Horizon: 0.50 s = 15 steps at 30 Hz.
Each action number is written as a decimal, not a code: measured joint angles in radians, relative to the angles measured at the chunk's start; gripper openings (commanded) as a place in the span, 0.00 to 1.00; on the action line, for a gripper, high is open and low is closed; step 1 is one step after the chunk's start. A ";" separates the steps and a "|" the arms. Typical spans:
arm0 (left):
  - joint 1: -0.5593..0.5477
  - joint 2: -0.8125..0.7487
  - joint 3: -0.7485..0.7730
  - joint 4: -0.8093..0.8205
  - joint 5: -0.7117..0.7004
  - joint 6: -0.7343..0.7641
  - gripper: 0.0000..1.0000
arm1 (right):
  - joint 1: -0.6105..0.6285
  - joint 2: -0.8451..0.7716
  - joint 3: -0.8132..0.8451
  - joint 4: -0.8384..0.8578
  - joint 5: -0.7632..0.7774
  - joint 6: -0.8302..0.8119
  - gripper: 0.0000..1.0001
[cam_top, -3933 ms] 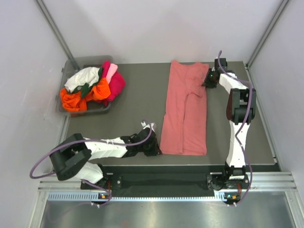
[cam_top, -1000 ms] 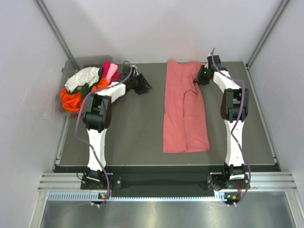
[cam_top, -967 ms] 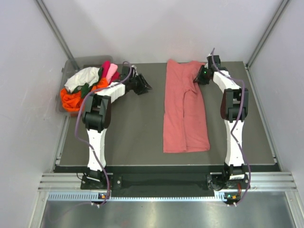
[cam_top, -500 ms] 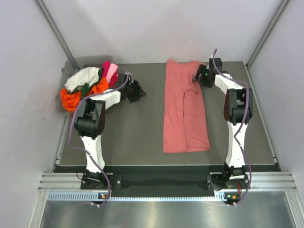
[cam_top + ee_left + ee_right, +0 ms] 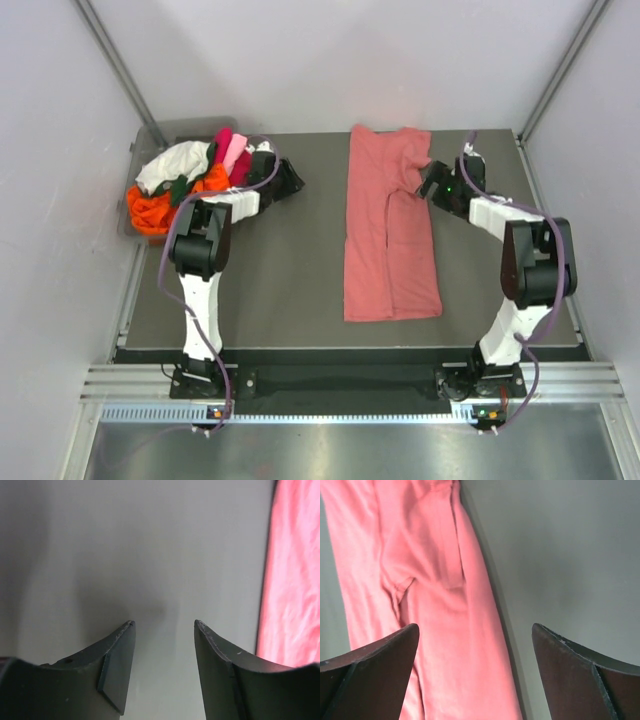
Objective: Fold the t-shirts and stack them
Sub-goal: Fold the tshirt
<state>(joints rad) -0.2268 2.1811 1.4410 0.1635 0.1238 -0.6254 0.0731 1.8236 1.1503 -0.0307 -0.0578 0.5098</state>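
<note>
Salmon-pink t-shirt, folded into a long strip, lies flat at the centre of the bench, running 6 to 12 o'clock. Right claw, wide and empty, is at the strip's 2 o'clock edge. Left claw, parted and empty, is over bare bench at 10 o'clock, beside the heaped t-shirts in a bin.

A salmon-pink shirt lies flat on the grey tabletop, filling the left side, with bare surface to its right. What looks like a folded-in sleeve creases its middle. The dark fingers stand wide apart above it, gripping nothing.
</note>
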 measured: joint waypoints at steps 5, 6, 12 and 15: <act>0.004 0.082 0.100 0.032 0.033 -0.001 0.55 | 0.008 -0.121 -0.173 0.126 0.013 0.016 0.95; 0.004 0.089 0.109 0.035 0.038 -0.001 0.55 | 0.010 -0.133 -0.194 0.138 0.013 0.017 0.95; 0.003 0.116 0.141 0.047 0.054 0.000 0.55 | 0.014 -0.140 -0.222 0.182 0.016 0.024 0.95; 0.003 0.118 0.142 0.048 0.063 0.000 0.54 | 0.016 -0.158 -0.234 0.198 0.024 0.025 0.95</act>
<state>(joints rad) -0.2241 2.2993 1.5833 0.2115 0.1864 -0.6250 0.0895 1.6657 0.9165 0.1669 -0.0334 0.5346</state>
